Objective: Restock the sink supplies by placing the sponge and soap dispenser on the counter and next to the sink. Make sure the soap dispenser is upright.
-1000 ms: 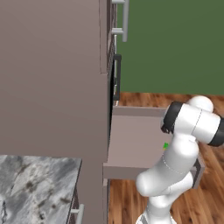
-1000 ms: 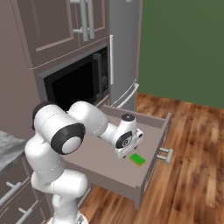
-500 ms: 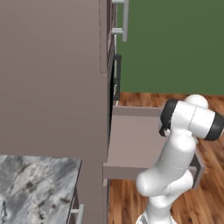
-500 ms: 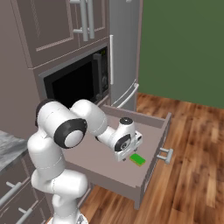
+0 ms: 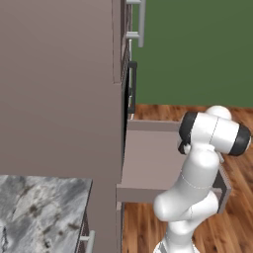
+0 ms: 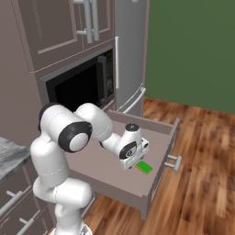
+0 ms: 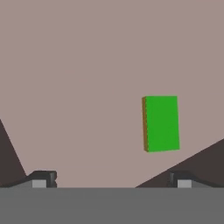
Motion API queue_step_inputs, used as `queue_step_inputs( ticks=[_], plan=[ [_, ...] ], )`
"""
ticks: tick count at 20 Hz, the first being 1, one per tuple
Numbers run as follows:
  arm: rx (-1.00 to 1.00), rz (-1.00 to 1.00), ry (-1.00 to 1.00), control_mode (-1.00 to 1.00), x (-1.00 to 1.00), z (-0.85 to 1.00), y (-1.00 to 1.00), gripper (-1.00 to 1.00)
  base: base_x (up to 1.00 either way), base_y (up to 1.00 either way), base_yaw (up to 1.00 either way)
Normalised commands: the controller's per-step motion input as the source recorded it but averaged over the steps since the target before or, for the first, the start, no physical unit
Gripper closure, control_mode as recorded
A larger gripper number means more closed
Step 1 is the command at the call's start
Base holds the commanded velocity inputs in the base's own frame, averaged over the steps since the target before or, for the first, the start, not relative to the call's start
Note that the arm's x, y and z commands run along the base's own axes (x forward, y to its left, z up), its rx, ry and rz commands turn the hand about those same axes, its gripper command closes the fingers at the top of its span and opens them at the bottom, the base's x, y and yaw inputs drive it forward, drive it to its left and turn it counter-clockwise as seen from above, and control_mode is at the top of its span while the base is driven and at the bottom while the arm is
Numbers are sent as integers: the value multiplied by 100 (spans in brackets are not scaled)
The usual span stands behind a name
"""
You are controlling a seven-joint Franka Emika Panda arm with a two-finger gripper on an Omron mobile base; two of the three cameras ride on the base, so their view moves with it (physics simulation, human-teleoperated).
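base views flank drawer [image 6: 156,156], hand view overhead

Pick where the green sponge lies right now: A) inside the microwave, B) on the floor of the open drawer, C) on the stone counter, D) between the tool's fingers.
B: the sponge lies flat on the drawer floor, ahead of the open tool, untouched.

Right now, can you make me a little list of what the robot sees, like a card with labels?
place: open drawer below the microwave
in the drawer: green sponge, lying flat on the drawer floor
fingers: wide open, holding nothing
hand: above the drawer, looking down at the sponge
sponge and fingers: apart, not touching
nearby: marbled counter, tall fridge, wooden floor
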Motion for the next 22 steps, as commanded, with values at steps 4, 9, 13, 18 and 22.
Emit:
queue_step_inputs(
  ticks=[4, 9, 13, 18, 22],
  plan=[
    [0, 0, 0, -100, 5, -3, -3, -100, 0, 0, 0],
    [0, 0, 0, -100, 6, -7, -3, -100, 0, 0, 0],
    [0, 0, 0, -100, 7, -12, -3, -100, 0, 0, 0],
    [0, 0, 0, -100, 7, -20, -2, -100, 0, 0, 0],
    [0, 0, 0, -100, 7, -22, -2, -100, 0, 0, 0]
  ],
)
